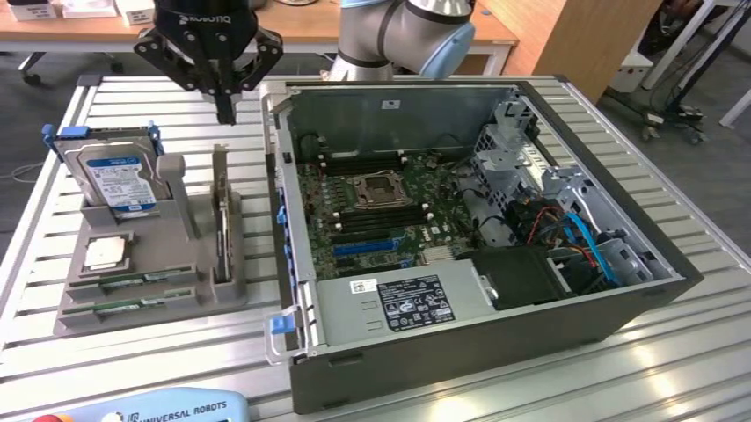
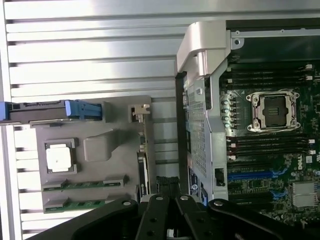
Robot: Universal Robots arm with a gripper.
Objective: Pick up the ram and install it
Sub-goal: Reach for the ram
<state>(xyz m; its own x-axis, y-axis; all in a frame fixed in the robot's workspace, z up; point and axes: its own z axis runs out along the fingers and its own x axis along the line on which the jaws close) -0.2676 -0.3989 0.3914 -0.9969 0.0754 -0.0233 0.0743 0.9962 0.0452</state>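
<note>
Evidently, nothing is gripped: the jaws are seen clenched together and empty, hung over the far part of the bench (image 1: 657, 369), roughly above the strip between the grey holder (image 1: 164, 255) and the open computer case (image 1: 470, 369). The ram (image 1: 135, 280) is found standing on its long edge and untouched in a slot at the holder's end nearest the bench's front edge. A second stick (image 1: 123, 307) is set alongside it. Both are kept in shaped recesses, presumably so that each can be met at a known place. In the same holder the hard drive (image 1: 112, 180) is propped upright and the processor (image 1: 105, 253) is seated in a square pocket. The case is laid on its side with its panel off, so that the motherboard (image 1: 352, 229) is exposed from above. The bench is built of ribbed aluminium slats, and a wooden desk (image 1: 70, 37) is seen beyond its far edge.
</note>
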